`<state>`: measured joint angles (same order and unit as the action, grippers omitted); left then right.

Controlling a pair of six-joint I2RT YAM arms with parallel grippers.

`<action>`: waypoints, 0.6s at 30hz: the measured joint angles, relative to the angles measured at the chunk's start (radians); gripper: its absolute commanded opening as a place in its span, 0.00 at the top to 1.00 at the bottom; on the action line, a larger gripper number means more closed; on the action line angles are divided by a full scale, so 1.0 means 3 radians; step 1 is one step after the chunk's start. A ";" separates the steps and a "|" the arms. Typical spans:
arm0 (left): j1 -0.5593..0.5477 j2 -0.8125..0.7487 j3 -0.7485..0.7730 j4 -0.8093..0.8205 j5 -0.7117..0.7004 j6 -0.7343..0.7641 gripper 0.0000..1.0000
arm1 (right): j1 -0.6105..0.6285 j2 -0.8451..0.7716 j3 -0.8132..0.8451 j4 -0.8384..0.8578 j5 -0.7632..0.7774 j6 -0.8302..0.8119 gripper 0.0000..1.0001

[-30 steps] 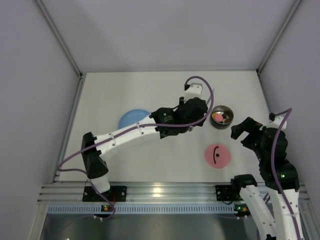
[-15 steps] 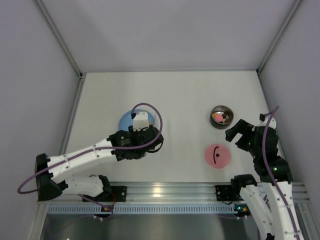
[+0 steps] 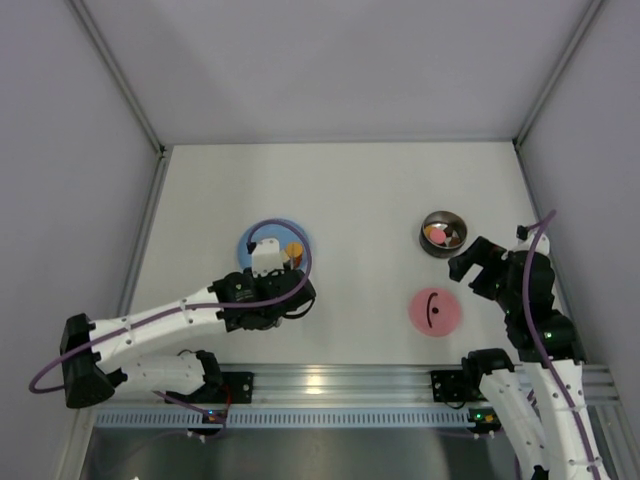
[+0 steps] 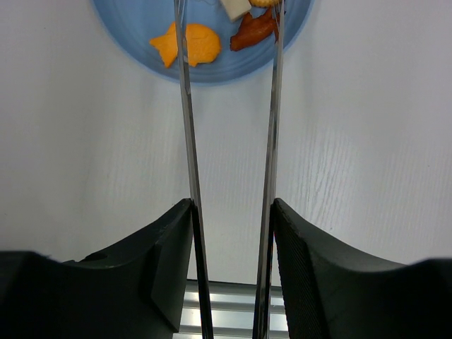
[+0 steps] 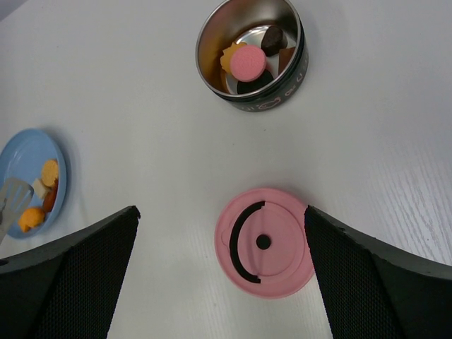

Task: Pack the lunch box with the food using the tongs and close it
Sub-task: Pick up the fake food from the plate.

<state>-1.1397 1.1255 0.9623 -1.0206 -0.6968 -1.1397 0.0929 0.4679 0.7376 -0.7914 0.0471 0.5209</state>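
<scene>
Tongs [image 4: 187, 106] | my left pincer [image 4: 232, 212] gripped both arms, reaching over blue plate [image 4: 205, 70] | my right pincer [image 5: 220, 212] gaped empty above pink lid [image 5: 265, 242]

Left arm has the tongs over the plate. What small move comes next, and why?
Probably ease the left tool forward and down so the tongs can pinch the reddish-brown piece on the blue plate: it lies between their open arms, not yet packed.
</scene>
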 measured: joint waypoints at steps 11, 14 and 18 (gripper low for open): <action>0.0072 0.0017 -0.0071 0.0046 0.0033 -0.0023 0.51 | 0.0000 0.0025 -0.0038 0.0038 -0.0031 0.0001 0.00; 0.0164 0.0018 -0.0106 0.0118 0.0093 0.0033 0.53 | 0.0000 0.0025 -0.0038 0.0041 -0.0037 0.0000 0.01; 0.0263 0.0025 -0.0145 0.0192 0.0170 0.0108 0.53 | 0.0000 0.0025 -0.0038 0.0043 -0.0038 0.0000 0.01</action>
<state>-1.0607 1.1332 0.9188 -0.9630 -0.6456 -1.1072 0.0929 0.4755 0.7261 -0.7784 0.0357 0.5209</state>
